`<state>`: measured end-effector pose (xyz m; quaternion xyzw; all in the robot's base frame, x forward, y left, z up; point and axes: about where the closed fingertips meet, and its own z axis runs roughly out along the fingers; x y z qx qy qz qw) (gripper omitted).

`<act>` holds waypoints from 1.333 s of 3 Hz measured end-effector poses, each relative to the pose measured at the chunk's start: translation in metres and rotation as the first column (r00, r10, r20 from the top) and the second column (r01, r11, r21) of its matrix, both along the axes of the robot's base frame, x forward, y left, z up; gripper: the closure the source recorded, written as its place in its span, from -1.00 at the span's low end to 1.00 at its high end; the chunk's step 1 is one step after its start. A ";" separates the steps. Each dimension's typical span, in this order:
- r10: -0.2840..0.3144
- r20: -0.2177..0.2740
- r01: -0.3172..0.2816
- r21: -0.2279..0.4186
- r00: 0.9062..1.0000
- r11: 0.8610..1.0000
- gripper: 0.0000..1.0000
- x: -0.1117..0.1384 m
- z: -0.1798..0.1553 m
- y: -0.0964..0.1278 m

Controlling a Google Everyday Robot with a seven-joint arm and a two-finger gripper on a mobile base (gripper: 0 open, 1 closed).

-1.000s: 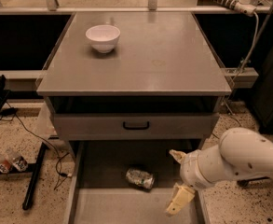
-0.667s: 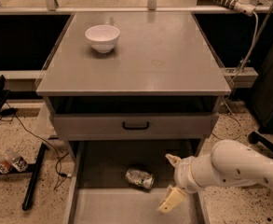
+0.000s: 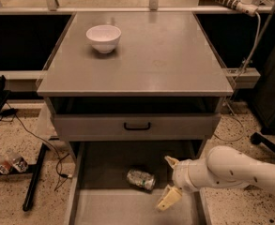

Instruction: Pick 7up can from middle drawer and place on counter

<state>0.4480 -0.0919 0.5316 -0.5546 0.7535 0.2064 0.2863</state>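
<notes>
7up can (image 3: 141,179) lies on its side on the bare floor of the middle drawer (image 3: 104,205), which stands pulled out at 6 o'clock below the counter (image 3: 165,55), the broadest surface in view. The white arm (image 3: 231,168) reaches in from 3 o'clock and has slid toward 9 o'clock over the last second, carrying the gripper (image 3: 165,182) nearer the can. Its fingers are spread wide and hold nothing. The can sits just beside them at 9 o'clock, untouched and unmoved. A white bowl (image 3: 103,37) rests at the counter's 10 o'clock, where it was.
</notes>
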 end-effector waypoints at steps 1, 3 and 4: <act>0.009 0.069 -0.010 0.006 0.998 1.000 -1.00 0.030 -0.019 0.009; 0.062 0.139 -0.066 0.021 0.988 0.998 -1.00 0.072 -0.065 0.032; 0.134 0.117 -0.140 0.039 0.984 0.989 -1.00 0.066 -0.087 0.038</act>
